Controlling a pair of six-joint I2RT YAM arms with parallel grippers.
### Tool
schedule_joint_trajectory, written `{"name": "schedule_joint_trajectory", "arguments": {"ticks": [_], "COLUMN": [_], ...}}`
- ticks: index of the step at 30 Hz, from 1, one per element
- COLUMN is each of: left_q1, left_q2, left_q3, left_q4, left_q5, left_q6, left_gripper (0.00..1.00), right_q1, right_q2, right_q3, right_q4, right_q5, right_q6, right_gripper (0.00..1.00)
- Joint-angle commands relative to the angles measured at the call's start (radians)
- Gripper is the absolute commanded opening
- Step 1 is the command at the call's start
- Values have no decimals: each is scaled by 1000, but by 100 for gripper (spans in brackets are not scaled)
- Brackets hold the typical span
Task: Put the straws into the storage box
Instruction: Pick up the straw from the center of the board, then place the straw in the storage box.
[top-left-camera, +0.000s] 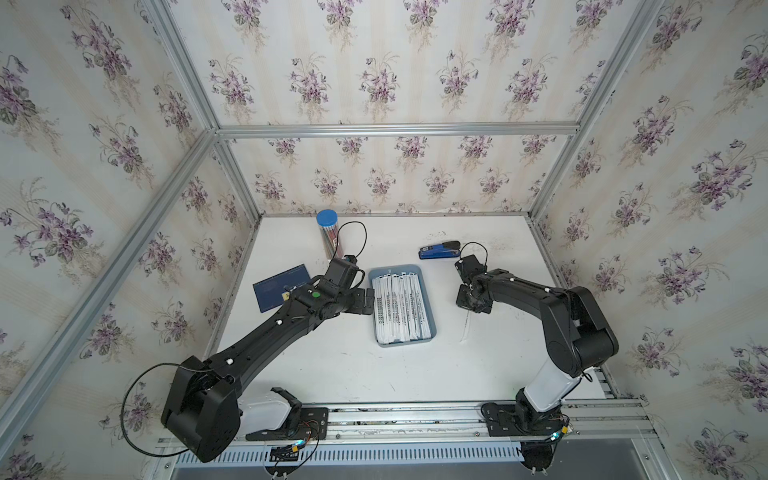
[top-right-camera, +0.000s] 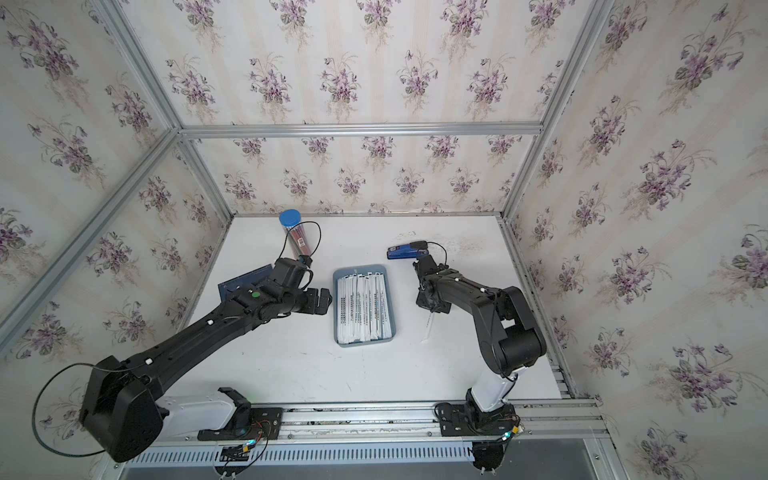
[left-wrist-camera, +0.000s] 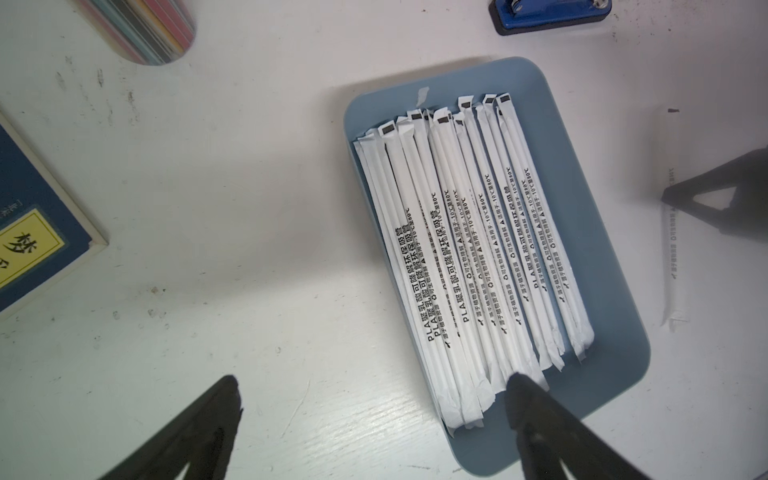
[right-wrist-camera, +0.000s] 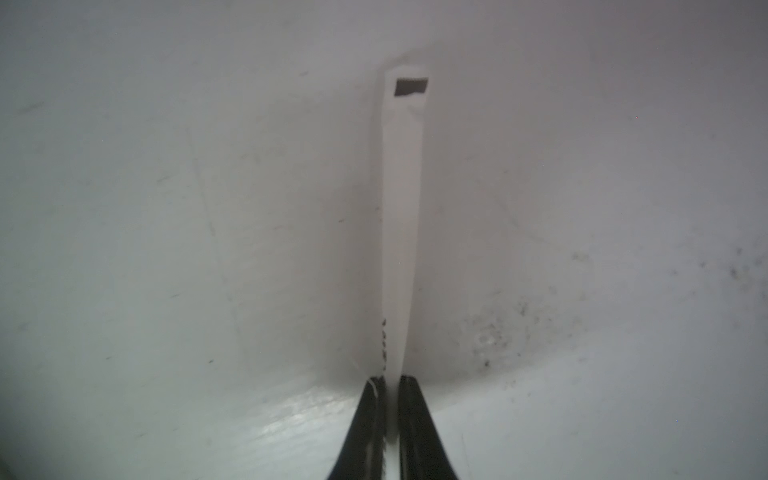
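Clearly the pick-up was in hand: my right tool (right-wrist-camera: 390, 380) was clamped on the last straw (right-wrist-camera: 401, 208), a thin, flat white paper sleeve lying on the scuffed tabletop (top-left-camera: 332, 374) right of centre in both top views. The other straws (left-wrist-camera: 478, 249) filled the smooth grey-blue storage box (left-wrist-camera: 557, 166) at centre; my left tool (left-wrist-camera: 374, 380) gaped empty beside it. Next, I judged, a gentle lift leftward over its low rim.

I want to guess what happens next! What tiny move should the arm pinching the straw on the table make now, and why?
Probably lift the last straw a little off the table. The right gripper is pinching it, and it lies flat outside the storage box, where the other straws already lie.
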Motion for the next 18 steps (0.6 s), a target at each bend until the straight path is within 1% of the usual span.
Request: {"name": "schedule_joint_trajectory", "arguments": {"ticks": [1,6,9,13,14,15,18], "left_q1": [2,6,11,22,24,26,28], "left_q2": [-12,-19,-23,-19,-19,-16,-17], "left_q3": [-3,2,2,0,0,-1,1], "left_q4": [-23,-36,-39,-40,-40,-38,-38], "left_q5": [-19,-28,-32,-29,-27,-24,-18], "left_q6": [-11,-21,-20,-22,-23,-26,-31], "left_gripper": [100,100,100,100,100,100,100], "right_q1": [3,8,39,135,144,203,272], "right_q2": [-29,-82,-104,-87,-76,-61,-3], "right_q3": [13,44,101,233,258,283,321], "right_q4": [-7,-30,-73,-130,-130,-119,-41], "right_q5": [-9,-79,-125,-158,-170,-192,-235], "right_q6": [-41,-103,-128,-147,-146,-148,-147], "right_gripper": [12,12,12,12,12,12,12]}}
